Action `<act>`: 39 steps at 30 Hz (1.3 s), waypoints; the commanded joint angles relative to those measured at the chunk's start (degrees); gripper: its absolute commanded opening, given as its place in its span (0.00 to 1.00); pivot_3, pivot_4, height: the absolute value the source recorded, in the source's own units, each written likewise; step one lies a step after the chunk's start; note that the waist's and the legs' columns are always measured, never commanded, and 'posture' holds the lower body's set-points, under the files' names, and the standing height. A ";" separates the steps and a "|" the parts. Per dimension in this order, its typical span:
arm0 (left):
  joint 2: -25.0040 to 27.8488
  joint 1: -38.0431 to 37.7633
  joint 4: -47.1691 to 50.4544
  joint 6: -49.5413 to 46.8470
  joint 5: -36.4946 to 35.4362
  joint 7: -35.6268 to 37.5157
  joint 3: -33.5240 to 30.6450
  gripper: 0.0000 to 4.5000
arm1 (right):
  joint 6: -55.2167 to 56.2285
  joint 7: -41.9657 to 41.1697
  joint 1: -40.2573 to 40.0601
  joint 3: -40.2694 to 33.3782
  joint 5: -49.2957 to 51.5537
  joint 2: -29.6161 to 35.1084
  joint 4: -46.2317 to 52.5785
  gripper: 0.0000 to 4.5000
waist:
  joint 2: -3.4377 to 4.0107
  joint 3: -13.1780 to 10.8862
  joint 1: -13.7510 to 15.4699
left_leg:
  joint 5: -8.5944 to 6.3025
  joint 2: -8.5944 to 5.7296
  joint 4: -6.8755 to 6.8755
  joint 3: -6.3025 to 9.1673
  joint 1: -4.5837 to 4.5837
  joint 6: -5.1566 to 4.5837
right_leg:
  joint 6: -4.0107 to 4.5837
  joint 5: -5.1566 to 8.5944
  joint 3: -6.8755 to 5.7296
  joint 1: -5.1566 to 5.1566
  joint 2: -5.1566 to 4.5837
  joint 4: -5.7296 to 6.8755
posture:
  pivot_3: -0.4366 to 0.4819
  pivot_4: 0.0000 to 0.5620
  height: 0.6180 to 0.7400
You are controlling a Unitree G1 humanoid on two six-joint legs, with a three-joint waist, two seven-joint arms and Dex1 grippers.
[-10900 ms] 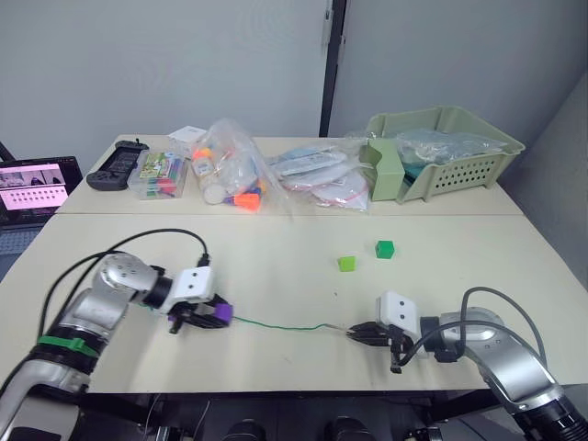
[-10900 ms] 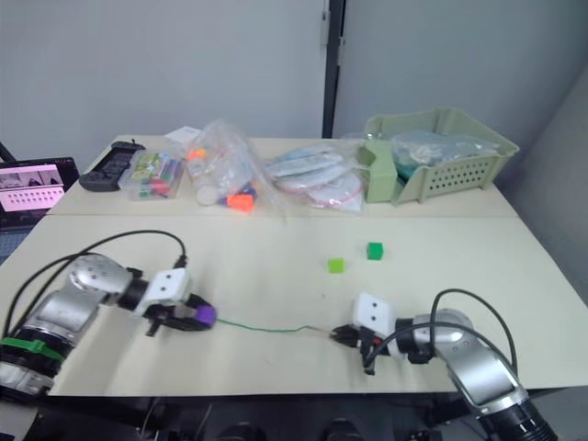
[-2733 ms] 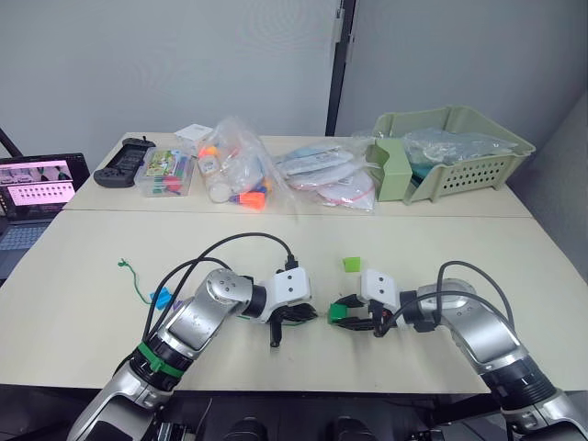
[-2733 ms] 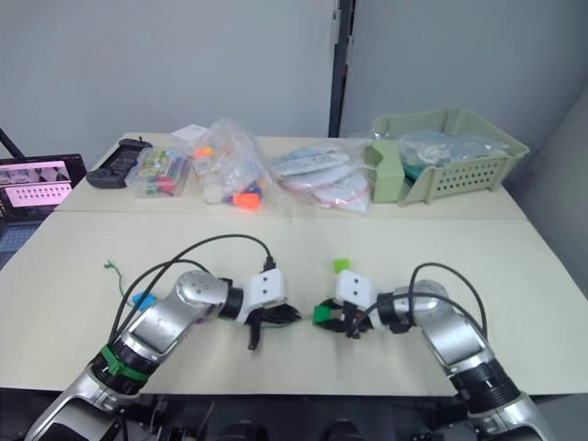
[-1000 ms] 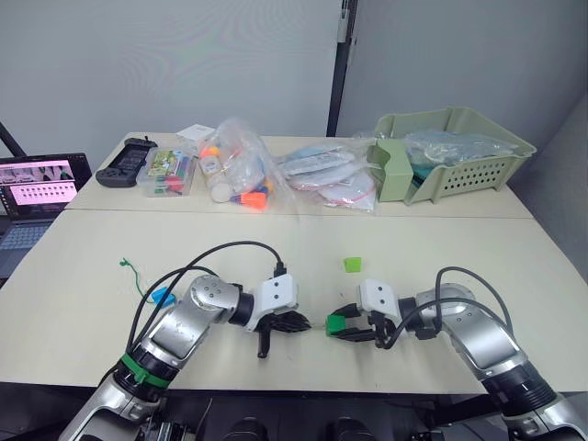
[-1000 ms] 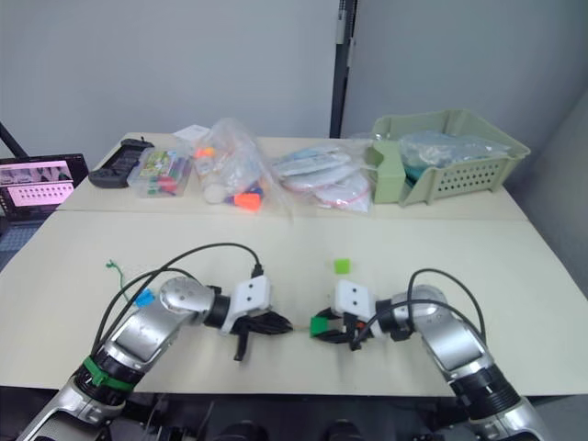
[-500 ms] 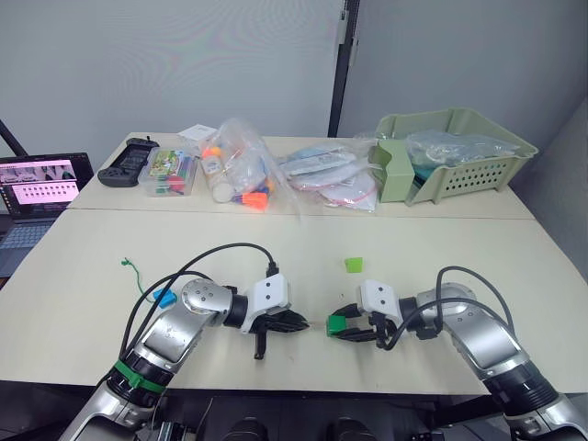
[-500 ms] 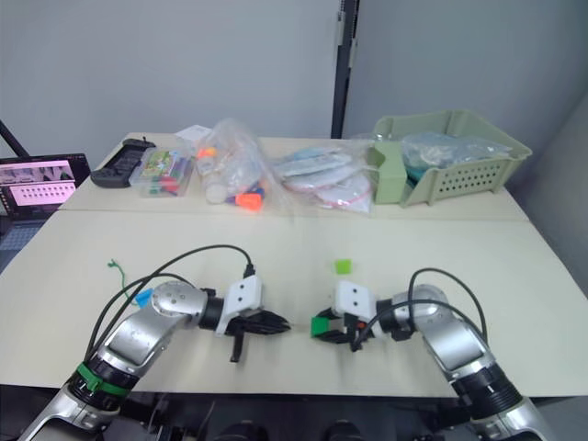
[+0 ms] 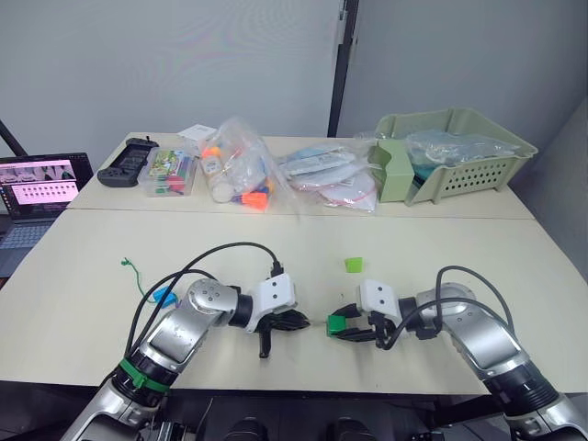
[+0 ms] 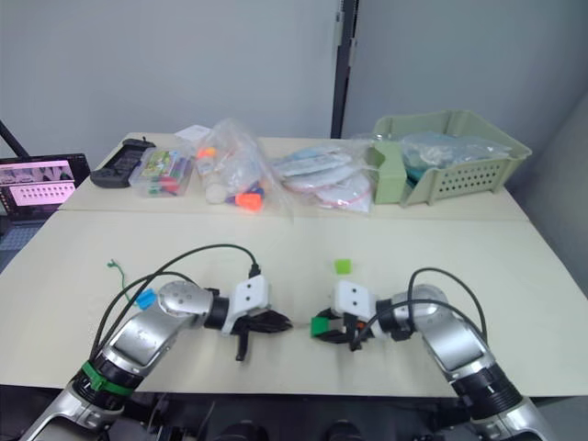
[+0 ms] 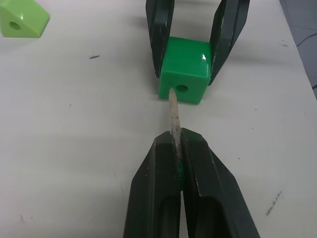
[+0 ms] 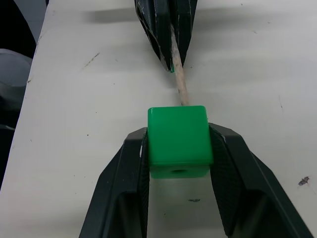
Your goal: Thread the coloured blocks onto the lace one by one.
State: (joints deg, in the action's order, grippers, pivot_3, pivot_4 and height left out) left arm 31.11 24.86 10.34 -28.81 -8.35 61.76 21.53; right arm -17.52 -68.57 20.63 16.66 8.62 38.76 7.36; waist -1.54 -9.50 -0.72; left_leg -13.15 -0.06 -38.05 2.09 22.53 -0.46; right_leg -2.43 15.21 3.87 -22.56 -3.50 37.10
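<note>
Green block (image 12: 177,140) between right gripper (image 12: 179,153) fingers

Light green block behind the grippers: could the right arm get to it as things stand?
Probably not straight away. The path to the light green block looks free, bare table around it, but the right gripper has its jaws shut on the dark green block, with the lace tip at its hole.

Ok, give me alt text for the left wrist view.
The left hand pinches the green lace by its stiff pale tip, whose end meets the hole of a dark green cube gripped by the right hand. A light green block lies apart on the table.
</note>
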 commanded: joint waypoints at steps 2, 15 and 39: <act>-0.63 0.36 2.25 -0.08 -0.65 -0.63 0.21 0.00 | -0.73 0.26 -0.61 0.33 -0.33 0.67 0.46 0.26 | 0.00 0.00 0.01 | 0.00 0.00 0.00 0.00 0.00 0.00 | 0.00 0.00 0.00 0.00 0.00 0.00 | 0.48 0.27 1.00; -0.11 0.13 1.90 0.20 -0.66 -0.16 0.32 0.00 | -2.68 2.63 -0.23 -0.35 -0.47 0.18 -0.78 0.26 | 0.00 0.00 -0.03 | 0.00 0.01 0.00 -0.01 -0.17 0.00 | 0.00 0.00 0.00 0.17 0.00 0.00 | 0.48 0.27 1.00; 0.59 0.58 3.30 -0.34 -0.98 0.62 1.24 0.00 | -4.47 4.51 -0.30 0.53 -0.25 -1.03 0.15 0.26 | 0.00 0.00 -0.32 | 0.00 0.03 0.00 -0.01 -0.23 0.00 | 0.01 0.00 0.00 0.19 0.06 0.00 | 0.48 0.27 1.00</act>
State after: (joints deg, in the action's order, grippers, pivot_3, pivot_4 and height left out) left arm 31.71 24.79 10.90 -28.99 -8.39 61.94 22.87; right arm -21.40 -65.89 20.67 17.03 9.73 37.80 7.91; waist -1.54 -9.50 -1.04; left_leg -13.15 -0.03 -38.05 2.08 22.31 -0.45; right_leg -2.42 15.20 3.87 -22.37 -3.44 37.10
